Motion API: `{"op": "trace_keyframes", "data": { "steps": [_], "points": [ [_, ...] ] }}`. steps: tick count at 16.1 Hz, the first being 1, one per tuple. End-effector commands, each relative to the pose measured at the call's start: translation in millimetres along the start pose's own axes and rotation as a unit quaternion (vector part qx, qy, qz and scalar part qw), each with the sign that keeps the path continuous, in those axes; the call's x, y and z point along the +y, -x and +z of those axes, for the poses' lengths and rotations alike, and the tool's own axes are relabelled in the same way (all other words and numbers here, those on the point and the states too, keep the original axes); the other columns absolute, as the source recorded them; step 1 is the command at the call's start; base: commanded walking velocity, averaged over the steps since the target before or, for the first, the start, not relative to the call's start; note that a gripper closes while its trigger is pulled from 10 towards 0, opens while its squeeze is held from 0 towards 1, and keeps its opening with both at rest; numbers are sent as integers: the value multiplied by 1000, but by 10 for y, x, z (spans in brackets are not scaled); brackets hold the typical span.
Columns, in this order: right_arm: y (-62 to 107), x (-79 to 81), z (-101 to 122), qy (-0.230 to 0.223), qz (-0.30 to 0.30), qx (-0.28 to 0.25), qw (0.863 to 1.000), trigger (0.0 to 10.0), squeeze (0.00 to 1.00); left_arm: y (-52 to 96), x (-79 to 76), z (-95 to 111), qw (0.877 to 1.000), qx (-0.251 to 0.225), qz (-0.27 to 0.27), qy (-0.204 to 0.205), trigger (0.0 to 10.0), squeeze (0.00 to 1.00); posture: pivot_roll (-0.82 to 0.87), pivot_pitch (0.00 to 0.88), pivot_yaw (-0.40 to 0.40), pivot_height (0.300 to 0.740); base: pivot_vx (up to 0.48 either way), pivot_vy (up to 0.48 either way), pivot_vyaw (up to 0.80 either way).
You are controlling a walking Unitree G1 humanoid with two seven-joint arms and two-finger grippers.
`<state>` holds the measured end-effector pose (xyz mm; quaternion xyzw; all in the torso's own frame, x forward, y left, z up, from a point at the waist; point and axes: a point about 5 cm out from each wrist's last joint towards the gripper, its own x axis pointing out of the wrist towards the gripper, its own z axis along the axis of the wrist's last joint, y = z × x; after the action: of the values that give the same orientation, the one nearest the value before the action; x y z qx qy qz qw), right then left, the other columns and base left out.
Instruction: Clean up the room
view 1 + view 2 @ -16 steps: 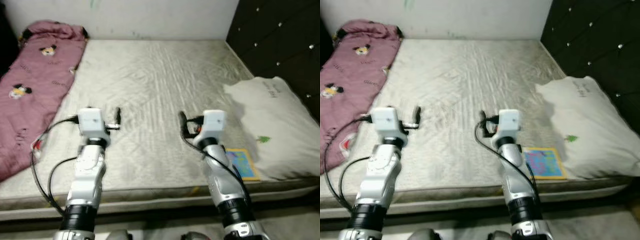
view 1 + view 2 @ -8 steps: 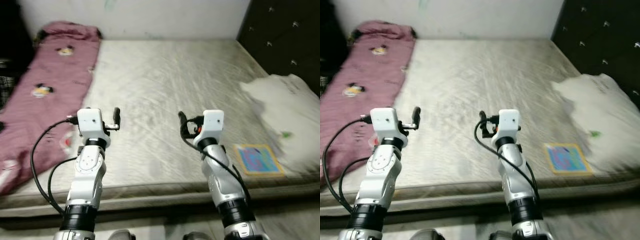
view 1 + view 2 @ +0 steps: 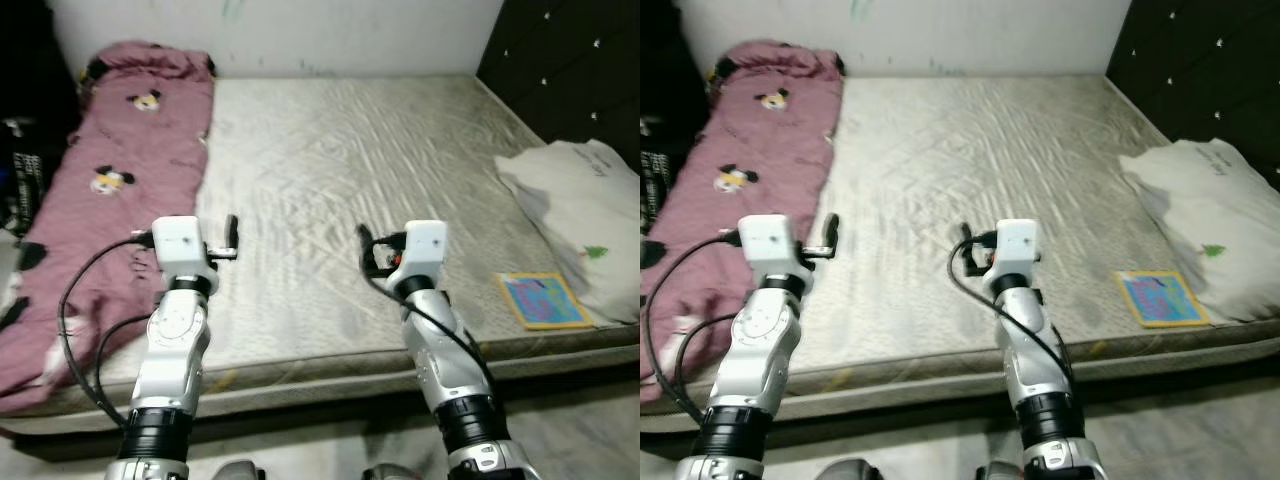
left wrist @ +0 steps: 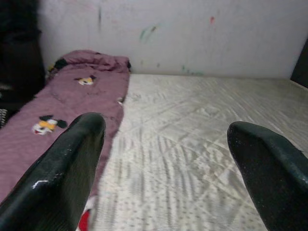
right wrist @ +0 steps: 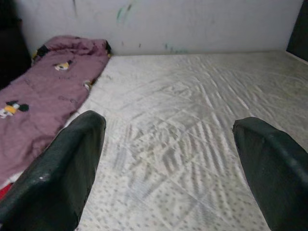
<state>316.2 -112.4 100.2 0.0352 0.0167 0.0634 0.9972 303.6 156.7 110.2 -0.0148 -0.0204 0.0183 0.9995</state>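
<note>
Beige quilted mattress (image 3: pixel 350 180) is seen spread before the robot, bare of sheets, with a white wall (image 3: pixel 300 30) behind it and a black tufted headboard (image 3: pixel 570 70) on the robot's right. A pink blanket (image 3: pixel 110 200) printed with cartoon mice is laid along the left edge of the mattress, its far end bunched near the wall. A white pillow (image 3: pixel 585 220) is placed at the right edge beside the headboard, and a colourful book (image 3: pixel 540 300) is seen flat on the mattress just beside the pillow, near the front edge. The left gripper (image 4: pixel 168 159) and the right gripper (image 5: pixel 168 159) are both held raised over the near part of the mattress, well apart from each other. Each pair of black fingers (image 4: pixel 72 163) is spread wide, and nothing is held between them.
</note>
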Motion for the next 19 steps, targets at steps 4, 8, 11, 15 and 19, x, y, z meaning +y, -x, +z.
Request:
{"op": "trace_keyframes", "data": {
  "steps": [4,8,11,15,19],
  "points": [
    [3,-118,-5,6,-16,4,1000,10000,0,-15,-112,9,1000,0,-18,6,10000,0,18,0,-11,740,0,480,0],
    [-3,-121,-9,8,-13,6,1000,10000,0,-6,-124,14,1000,-4,-22,5,10000,0,21,0,-15,740,0,480,0],
    [-4,-120,-17,8,-12,8,1000,10000,0,-6,-135,17,1000,-5,-27,7,10000,0,21,0,-15,740,0,480,0],
    [3,-114,-29,8,-12,10,1000,10000,0,-8,-132,21,1000,-5,-26,13,10000,0,20,0,-12,740,0,480,0],
    [5,-116,-37,9,-12,12,1000,10000,0,-5,-131,27,1000,-10,-21,4,10000,0,21,0,-13,740,0,480,0]
  ]
}}
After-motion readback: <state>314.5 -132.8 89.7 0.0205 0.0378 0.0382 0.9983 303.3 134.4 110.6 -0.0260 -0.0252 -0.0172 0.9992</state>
